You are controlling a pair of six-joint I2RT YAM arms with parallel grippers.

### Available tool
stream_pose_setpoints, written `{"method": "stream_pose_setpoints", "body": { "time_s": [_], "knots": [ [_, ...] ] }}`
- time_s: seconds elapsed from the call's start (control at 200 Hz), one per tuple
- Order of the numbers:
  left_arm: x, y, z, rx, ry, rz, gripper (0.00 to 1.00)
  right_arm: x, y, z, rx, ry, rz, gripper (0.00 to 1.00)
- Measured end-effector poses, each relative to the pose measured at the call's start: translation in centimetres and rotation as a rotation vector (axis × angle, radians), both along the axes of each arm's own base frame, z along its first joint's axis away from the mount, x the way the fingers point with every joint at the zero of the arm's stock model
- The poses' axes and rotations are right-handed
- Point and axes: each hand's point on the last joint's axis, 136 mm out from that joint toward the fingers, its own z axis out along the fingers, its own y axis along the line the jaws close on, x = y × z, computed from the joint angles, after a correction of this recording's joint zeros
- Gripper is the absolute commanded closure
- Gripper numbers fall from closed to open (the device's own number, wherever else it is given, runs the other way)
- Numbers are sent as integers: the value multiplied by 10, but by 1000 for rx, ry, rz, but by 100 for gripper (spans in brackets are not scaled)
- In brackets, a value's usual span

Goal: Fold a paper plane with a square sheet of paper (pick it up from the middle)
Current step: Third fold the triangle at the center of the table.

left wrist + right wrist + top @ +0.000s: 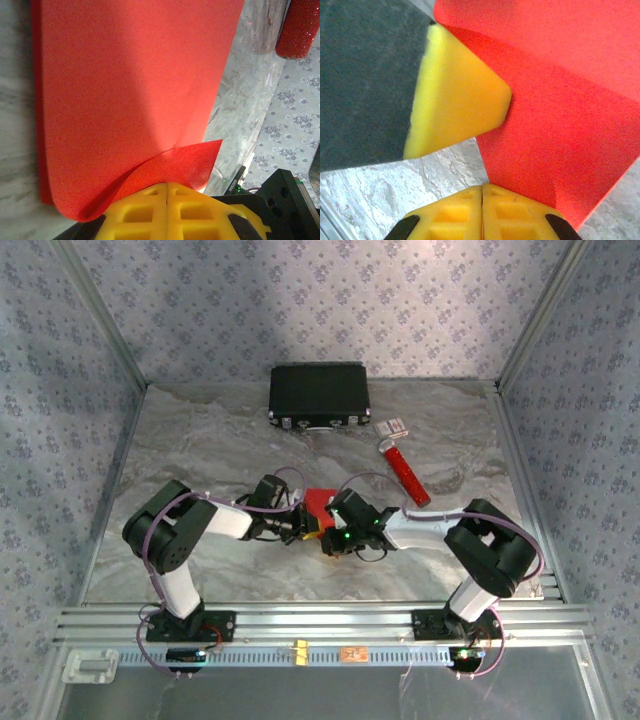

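The square sheet of paper (pixel 320 502) is bright red and lies folded at the table's centre, between both grippers. In the left wrist view the paper (pixel 130 85) curls over itself, its lower layer running into the tips of my left gripper (pixel 166 186), which is shut on it. My right gripper (pixel 481 187) is slightly open, its tips at the near corner of the paper (pixel 555 140), with no paper seen in the seam. One left finger (pixel 455 95) touches the paper's edge. From above, the left gripper (pixel 303 525) and the right gripper (pixel 327 538) nearly meet.
A black case (pixel 320 395) sits at the back centre. A red stick-like tube (pixel 405 472) with a white end lies right of centre. Patterned walls and metal frame rails bound the marble table (pixel 200 570).
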Motion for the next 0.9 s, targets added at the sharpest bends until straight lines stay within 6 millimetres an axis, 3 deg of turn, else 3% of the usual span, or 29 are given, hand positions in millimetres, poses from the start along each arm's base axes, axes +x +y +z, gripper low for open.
{"method": "stream_pose_setpoints", "body": {
  "time_s": [0.899],
  "knots": [
    [0, 1, -1, 11, 2, -7, 100, -14, -17, 0, 38, -8, -25, 88]
  ]
}}
